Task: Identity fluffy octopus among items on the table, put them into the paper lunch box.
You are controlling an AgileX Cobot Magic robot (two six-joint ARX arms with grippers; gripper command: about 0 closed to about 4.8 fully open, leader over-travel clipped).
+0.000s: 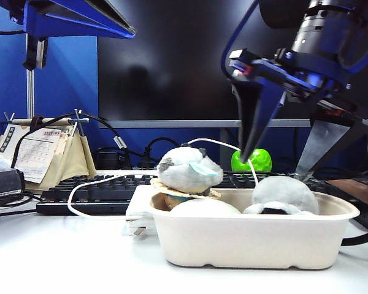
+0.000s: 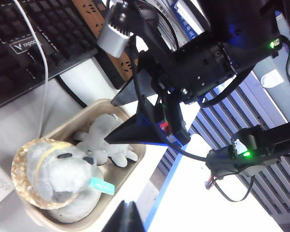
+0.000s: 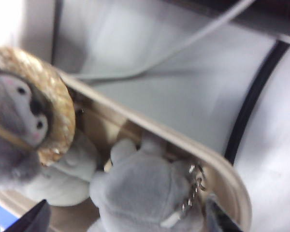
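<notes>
While my right pincer (image 1: 276, 162) is hanging spread wide and empty just above the paper lunch box (image 1: 251, 239), the fluffy octopus (image 1: 284, 195) is lying inside its right end, untouched. Beside it, a grey plush with a straw hat (image 1: 189, 169) is sitting at the box's left end. My left pincer (image 1: 80, 15) is hovering high above the counter (image 1: 61, 257); it is fully shut.

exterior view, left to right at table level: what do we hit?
Desk calendar → black keyboard → white-grey plush with light-blue patch at the paper lunch box's left end → green ball behind → fluffy octopus at the box's right end, under the open right gripper.
</notes>
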